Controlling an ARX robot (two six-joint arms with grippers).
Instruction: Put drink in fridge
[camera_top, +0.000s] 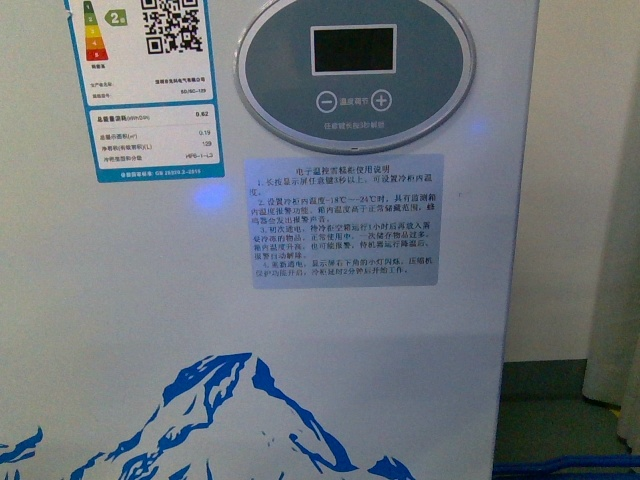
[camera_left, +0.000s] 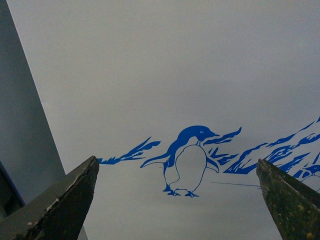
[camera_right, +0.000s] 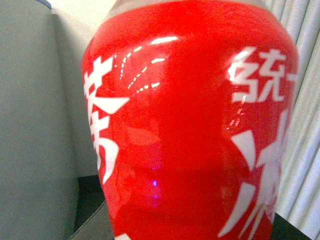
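While drink (camera_right: 190, 125) crowds right wrist view, right jaws mostly out of sight | left jaws spread facing fridge (camera_left: 150, 60)

**Left gripper spread wide; right gripper unreadable**

Left gripper (camera_left: 176, 161): both fingers (camera_left: 65, 200) show in the left wrist view. They are dark and wedge-shaped, tapering to blunt tips. The jaws stand wide apart, one finger at each side of the picture, tips about level with each other. Finger faces are scuffed, with pale chips along the edges.

Right gripper: the fingers can barely be made out in the right wrist view. The drink (camera_right: 190, 125) sits tight against the camera and fills the picture, so the grip cannot be read.
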